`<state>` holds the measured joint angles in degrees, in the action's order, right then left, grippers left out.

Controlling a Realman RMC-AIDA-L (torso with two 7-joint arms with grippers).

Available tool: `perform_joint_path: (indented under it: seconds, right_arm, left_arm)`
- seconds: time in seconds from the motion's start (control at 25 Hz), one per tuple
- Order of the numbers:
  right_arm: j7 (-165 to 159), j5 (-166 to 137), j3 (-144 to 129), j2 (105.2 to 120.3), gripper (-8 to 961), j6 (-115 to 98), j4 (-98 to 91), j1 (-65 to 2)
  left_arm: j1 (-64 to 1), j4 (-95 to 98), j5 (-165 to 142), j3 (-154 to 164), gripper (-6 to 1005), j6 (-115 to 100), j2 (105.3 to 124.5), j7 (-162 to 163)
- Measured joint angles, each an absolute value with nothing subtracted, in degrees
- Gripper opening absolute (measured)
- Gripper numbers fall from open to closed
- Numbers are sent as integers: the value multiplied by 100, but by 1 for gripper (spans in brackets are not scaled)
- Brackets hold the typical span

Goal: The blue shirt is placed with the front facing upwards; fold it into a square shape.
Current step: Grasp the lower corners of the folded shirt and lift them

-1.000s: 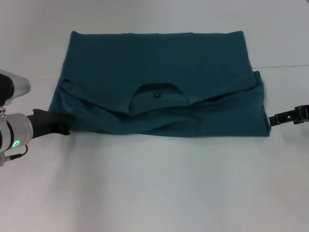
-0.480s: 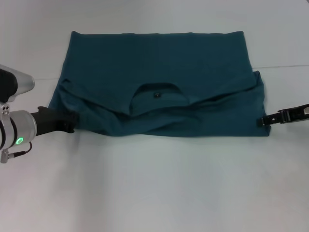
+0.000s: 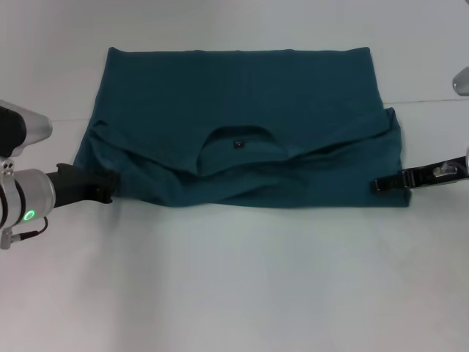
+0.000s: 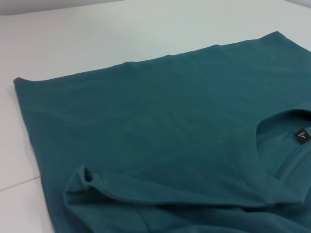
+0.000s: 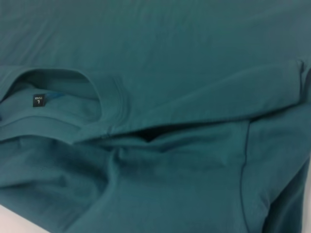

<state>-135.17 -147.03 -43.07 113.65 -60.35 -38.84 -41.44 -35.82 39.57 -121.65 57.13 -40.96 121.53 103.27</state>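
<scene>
Shirt: the blue shirt (image 3: 242, 125) lies spread on the white table (image 3: 234, 286), filling the upper middle of the head view. It looks folded once across its width, with the plain back side showing on top.

Collar: the round collar (image 3: 238, 143) sits at the centre of the cloth, opening toward the lower edge of the frame, with a small dark label (image 3: 237, 144) inside it. The left wrist view shows the same label (image 4: 302, 135) with a letter L on it, and so does the right wrist view (image 5: 38, 100).

Sleeves: one sleeve is tucked in at the left side of the head view, the other at the right; both lie creased along the near edge.

Left gripper: the left gripper (image 3: 108, 188) is at the lower left corner of the shirt, low on the table, its black tip touching the cloth edge. I cannot tell how its jaws stand.

Right gripper: the right gripper (image 3: 378, 185) reaches in from the right edge of the frame and its tip lies over the lower right corner of the shirt. Whether its jaws are apart or together, I cannot tell.
</scene>
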Motion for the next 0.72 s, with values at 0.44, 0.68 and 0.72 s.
perform_joint_path:
  seconds: [0.44,0.68,0.72]
  right_arm:
    - [-13372,-14697,-4258,11393,725,-5725,-3572,-4202]
    - [-13106,-14547,-4234,11394,465,-5699,-3565,-4157]
    - [-13016,-14436,-4226,11393,416,-5710,-3564,-4137]
  left_arm:
    - [-3603,3957,-12136,5713,43,-4078,12139,10321]
    - [-3604,3964,-12124,5706,43,-4092,12111,10323]
    - [-3604,3964,-12123,5703,43,-4094,12111,10323]
